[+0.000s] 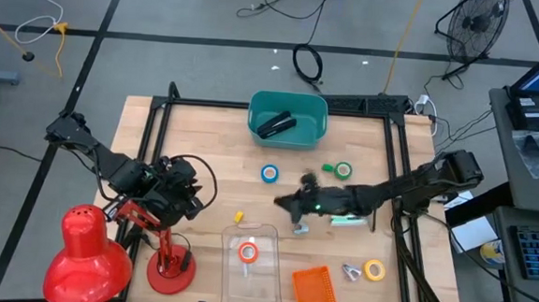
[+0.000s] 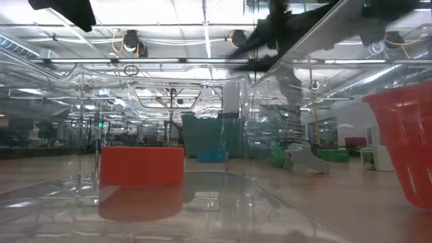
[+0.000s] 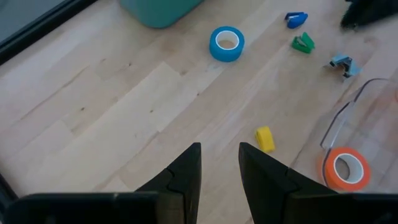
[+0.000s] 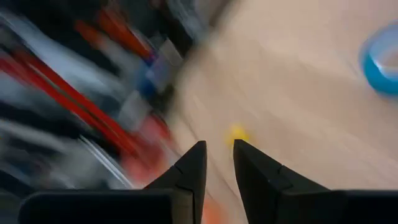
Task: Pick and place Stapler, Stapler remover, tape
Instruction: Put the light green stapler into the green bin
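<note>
Four small ring-shaped tape rolls with pale cores lie about the table (image 1: 196, 128). The orange roll (image 1: 247, 253) sits inside the clear tray (image 1: 271, 234) at the near edge. The blue roll (image 1: 269, 173) lies mid-table, just in front of the teal bin (image 1: 319, 110). The green roll (image 1: 343, 170) lies nearer the right edge, and the yellow roll (image 1: 374, 269) is by the near right corner, beside the orange basket (image 1: 316, 292). A black stapler (image 1: 277, 125) lies in the teal bin at the far edge.

A small metallic thing (image 1: 349, 270) beside the yellow roll is too small to name. The right wrist view is smeared with blur.

The right gripper (image 1: 282, 201) reaches in low from the right edge towards mid-table, fingers (image 4: 190, 167) a narrow gap apart, empty. The left gripper (image 3: 219, 167) hovers by the red lamp (image 1: 85, 247) near the left corner, narrowly parted and empty.
</note>
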